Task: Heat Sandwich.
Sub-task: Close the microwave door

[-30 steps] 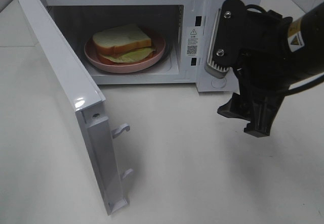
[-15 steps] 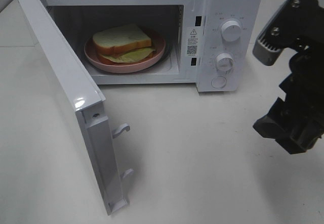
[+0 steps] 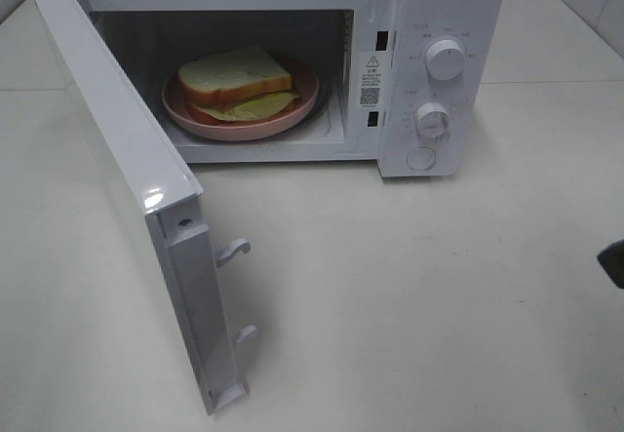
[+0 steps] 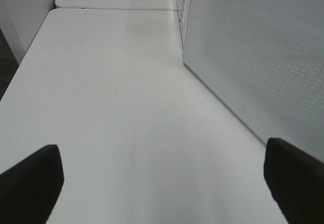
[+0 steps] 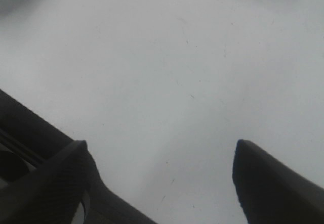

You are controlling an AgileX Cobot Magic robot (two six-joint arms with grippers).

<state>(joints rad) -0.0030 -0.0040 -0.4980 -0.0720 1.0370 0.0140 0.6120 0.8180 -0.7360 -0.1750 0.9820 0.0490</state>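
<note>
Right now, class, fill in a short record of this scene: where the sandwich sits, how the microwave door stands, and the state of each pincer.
sandwich: on the pink plate, inside the microwave
door: swung wide open
knobs: two, on the front panel right of the cavity
left pincer: open, holding nothing, over the table
right pincer: open, holding nothing, over the table

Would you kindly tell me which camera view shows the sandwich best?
The exterior high view: the sandwich lies in plain sight on the pink plate inside the open microwave. Neither wrist view shows it; both look at the white table.
</note>
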